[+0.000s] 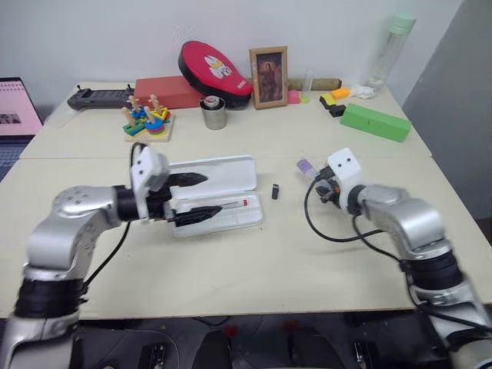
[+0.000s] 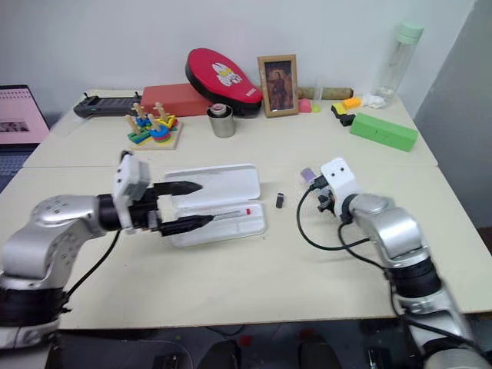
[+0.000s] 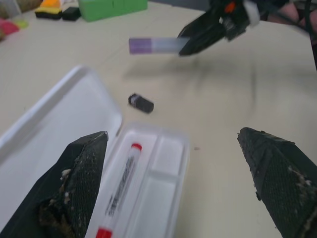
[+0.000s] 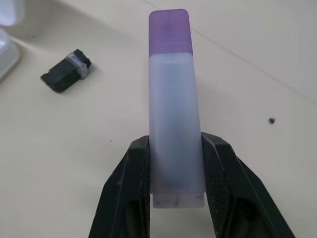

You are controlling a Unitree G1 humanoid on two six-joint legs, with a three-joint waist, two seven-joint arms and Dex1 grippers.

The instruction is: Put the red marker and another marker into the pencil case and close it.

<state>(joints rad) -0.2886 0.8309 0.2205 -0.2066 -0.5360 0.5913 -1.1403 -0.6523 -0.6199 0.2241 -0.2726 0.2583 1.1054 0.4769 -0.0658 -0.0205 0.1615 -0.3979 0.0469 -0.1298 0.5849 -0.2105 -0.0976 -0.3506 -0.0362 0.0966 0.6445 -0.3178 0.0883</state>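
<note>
Right gripper [image 4: 176,191] clamps the purple marker [image 4: 172,99], cap pointing forward beyond its fingertips, held above the table. The open case [image 1: 223,173] lies to its left, red marker [image 3: 123,184] inside, beneath the wide-open left gripper [image 1: 194,197].

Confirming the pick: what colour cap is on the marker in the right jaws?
Purple cap, clearest in the right wrist view.

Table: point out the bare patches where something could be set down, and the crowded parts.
Bare table lies in front of the open pencil case, and between the small black object and the green block. The back edge is crowded: stacking toy, metal cup, picture frame.
</note>
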